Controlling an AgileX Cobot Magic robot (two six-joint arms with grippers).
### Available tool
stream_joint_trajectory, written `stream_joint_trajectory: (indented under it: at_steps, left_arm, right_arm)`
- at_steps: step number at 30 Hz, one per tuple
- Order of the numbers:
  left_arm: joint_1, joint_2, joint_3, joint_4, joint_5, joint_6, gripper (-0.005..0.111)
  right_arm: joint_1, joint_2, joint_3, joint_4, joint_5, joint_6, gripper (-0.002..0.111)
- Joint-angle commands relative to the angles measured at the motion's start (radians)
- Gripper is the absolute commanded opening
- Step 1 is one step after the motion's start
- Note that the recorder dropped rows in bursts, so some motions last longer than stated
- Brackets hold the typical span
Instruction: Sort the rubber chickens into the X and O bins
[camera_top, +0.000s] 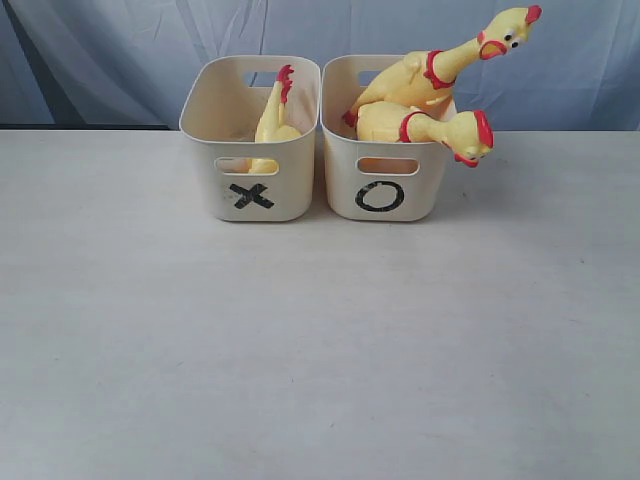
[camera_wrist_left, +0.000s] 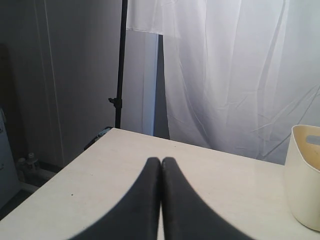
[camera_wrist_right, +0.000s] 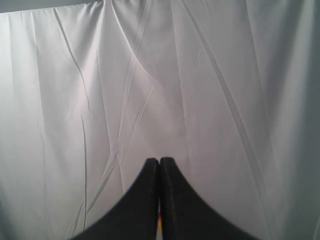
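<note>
X bin (camera_top: 205, 150): stood on the table (camera_top: 320, 350), just beside the O bin (camera_top: 340, 165); a black X is borne on its front wall
O bin: stood to the right of the X bin in the exterior view; a black O is borne on its front wall
Small chicken (camera_top: 275, 125): set inside the X bin; its red end is turned upward
Upper long chicken (camera_top: 425, 72): laid in the O bin; its neck is slanted up past the rim
Lower long chicken (camera_top: 435, 127): laid beneath the upper one; its head is hung over the bin's right front corner
Left gripper (camera_wrist_left: 161, 160): jaws pressed together; nothing is held; the table is seen beneath it
Right gripper (camera_wrist_right: 159, 161): jaws pressed together; nothing is held; a white curtain (camera_wrist_right: 150, 75) is faced
</note>
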Motion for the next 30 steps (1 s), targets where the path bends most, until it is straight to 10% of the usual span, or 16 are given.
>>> stream_joint_trajectory:
  at_steps: [1,14,18,21,30]
  left_arm:
    - [0.004,-0.008,0.002,0.003,-0.009,0.001,0.000]
    - [0.004,-0.008,0.102,-0.247,-0.085,0.003,0.000]
    - [0.004,-0.008,0.187,-0.230,-0.612,0.003,0.000]
    - [0.004,-0.008,0.304,0.058,-1.151,0.003,0.000]
    - [0.004,-0.008,0.491,-0.272,-1.205,0.003,0.000]
  right_arm:
    - [-0.006,-0.006,0.003,0.003,-0.002,0.000,0.001]
    - [-0.006,-0.006,0.135,-0.010,-0.405,0.000,0.001]
    - [-0.006,-0.006,0.135,-0.010,-0.405,0.000,0.001]
    - [-0.006,-0.006,0.166,-0.010,-0.412,0.000,0.001]
    - [-0.006,-0.006,0.317,-0.010,-0.412,0.000,0.001]
